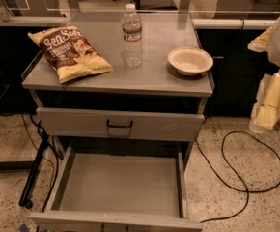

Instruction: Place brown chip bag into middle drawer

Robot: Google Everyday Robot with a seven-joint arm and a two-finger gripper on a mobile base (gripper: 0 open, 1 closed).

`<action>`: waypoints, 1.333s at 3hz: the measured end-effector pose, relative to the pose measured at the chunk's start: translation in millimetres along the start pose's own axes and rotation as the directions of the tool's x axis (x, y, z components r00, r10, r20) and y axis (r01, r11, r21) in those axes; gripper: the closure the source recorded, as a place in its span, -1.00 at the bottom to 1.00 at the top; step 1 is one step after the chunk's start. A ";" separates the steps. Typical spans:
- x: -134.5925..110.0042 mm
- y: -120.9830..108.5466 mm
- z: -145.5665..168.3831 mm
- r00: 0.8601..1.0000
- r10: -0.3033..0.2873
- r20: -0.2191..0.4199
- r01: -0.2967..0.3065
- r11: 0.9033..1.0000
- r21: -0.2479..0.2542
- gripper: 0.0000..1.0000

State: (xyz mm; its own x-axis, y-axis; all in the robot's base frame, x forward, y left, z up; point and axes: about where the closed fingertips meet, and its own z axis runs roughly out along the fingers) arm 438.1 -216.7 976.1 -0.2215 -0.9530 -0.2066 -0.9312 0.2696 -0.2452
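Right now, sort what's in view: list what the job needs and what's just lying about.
Job:
- chip bag, on the cabinet top, left
- middle drawer, pulled open, floor bare
- hand, off to the cabinet's right, away from the bag

Lying about:
- bottle, upright
- bowl
- closed drawer above the open one

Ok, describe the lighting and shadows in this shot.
Camera view: warm, dim light; brown chip bag clearly lit on the cabinet top; middle drawer floor evenly lit, its back shadowed; bowl casts a shadow leftward; gripper, at right edge, looks yellowish.
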 end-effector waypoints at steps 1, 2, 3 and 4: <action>0.0 0.0 0.0 1.000 0.000 0.000 0.000 1.000 0.000 -1.00; -16.1 -4.5 2.0 0.999 -0.036 0.001 0.036 0.999 -0.006 -1.00; -40.0 -7.6 3.0 0.997 -0.074 0.011 0.074 0.997 -0.028 -1.00; -41.4 -7.7 2.7 0.997 -0.077 0.011 0.077 0.997 -0.029 -1.00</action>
State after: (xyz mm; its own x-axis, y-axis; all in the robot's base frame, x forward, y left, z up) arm 455.3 -178.9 984.0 -0.1462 -0.9692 -0.1979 -0.9534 0.1914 -0.2331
